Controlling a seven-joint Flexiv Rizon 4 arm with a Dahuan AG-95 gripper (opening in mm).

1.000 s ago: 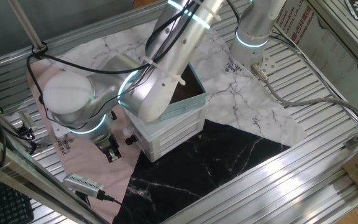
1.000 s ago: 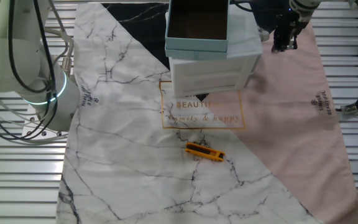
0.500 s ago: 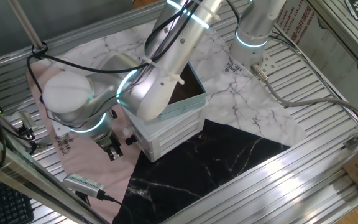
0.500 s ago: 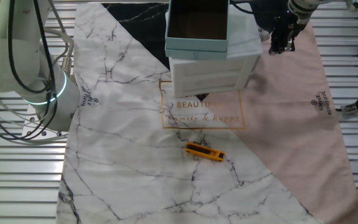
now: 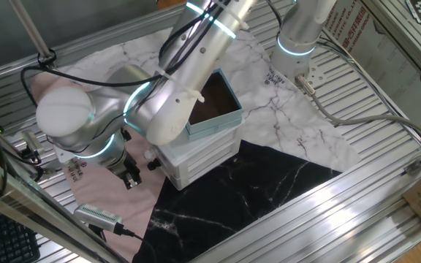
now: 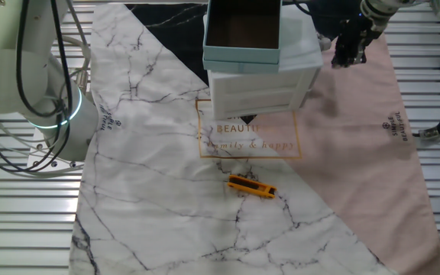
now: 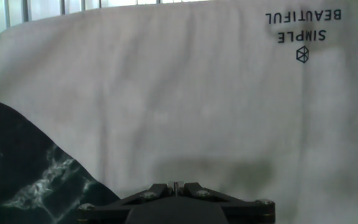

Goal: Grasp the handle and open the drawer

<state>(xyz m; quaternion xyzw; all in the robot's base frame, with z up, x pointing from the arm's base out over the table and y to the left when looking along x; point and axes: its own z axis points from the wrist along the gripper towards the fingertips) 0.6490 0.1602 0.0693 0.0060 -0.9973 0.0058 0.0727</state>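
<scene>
The small white cabinet [image 5: 199,157] stands on the cloths with a teal box [image 5: 214,109] on top. Its lowest drawer [image 5: 168,172] is closed. The drawer's small black knob handle [image 5: 153,166] sticks out to the left, below a pale knob [image 5: 149,153]. My gripper [image 5: 129,175] hangs just left of the handle, apart from it, pointing down at the pink cloth. In the other fixed view the gripper [image 6: 347,50] is right of the cabinet [image 6: 262,88], and the handle is hidden there. In the hand view the fingertips [image 7: 157,187] look closed together, empty, over pink cloth.
An orange tool [image 6: 251,186] lies on the marble cloth in front of the cabinet. A grey device with a cable [image 5: 99,216] lies near the front left. A second arm's base [image 6: 56,114] stands to one side. Black marble cloth [image 7: 17,162] borders the pink cloth.
The arm's elbow has swung to the left. The gripper has stayed beside the drawer front, shifting only slightly. The drawer has not moved.
</scene>
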